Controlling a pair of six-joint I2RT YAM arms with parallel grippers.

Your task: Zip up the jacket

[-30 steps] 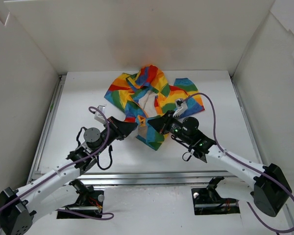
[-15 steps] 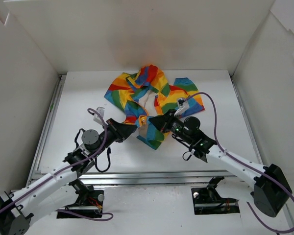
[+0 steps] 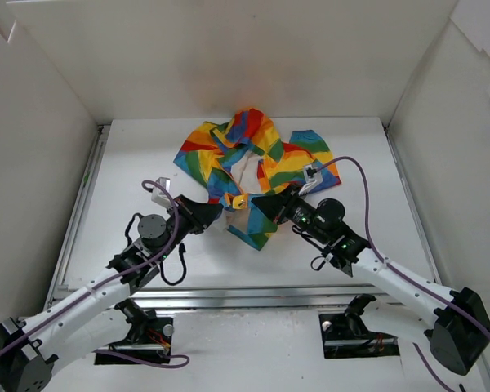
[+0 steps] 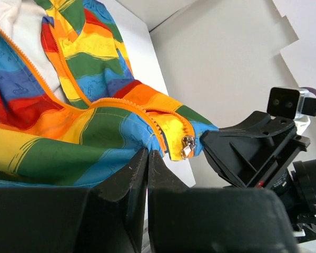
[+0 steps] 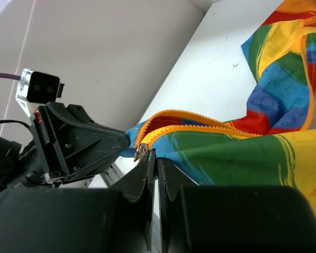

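Your left gripper (image 3: 220, 211) is pressing its fingers together on the near hem of the jacket (image 3: 269, 159), and your right gripper (image 3: 256, 202) is doing the same from the other side, so the two tips are facing each other with only the foot of the front opening between them. White walls (image 3: 229, 65) are closing in the table (image 3: 131, 163) at the back, on the left and on the right. A metal rail (image 3: 82, 204) is running along the left edge. The jacket is lying crumpled at the middle of the table toward the back wall, with white table top showing on both sides of it and between it and the side walls. Its near corner is hanging between your two grippers, well short of the near edge. The white lining (image 3: 245, 170) is showing where the front is gaping open. The orange zipper (image 4: 127, 103) is curving down from that gap to the pinched hem. The small silver slider (image 4: 188, 146) is sitting at the low end, just beside your right fingertips (image 5: 147, 163). Faint printed figures are showing on the blue stripes, but they are too small to read.
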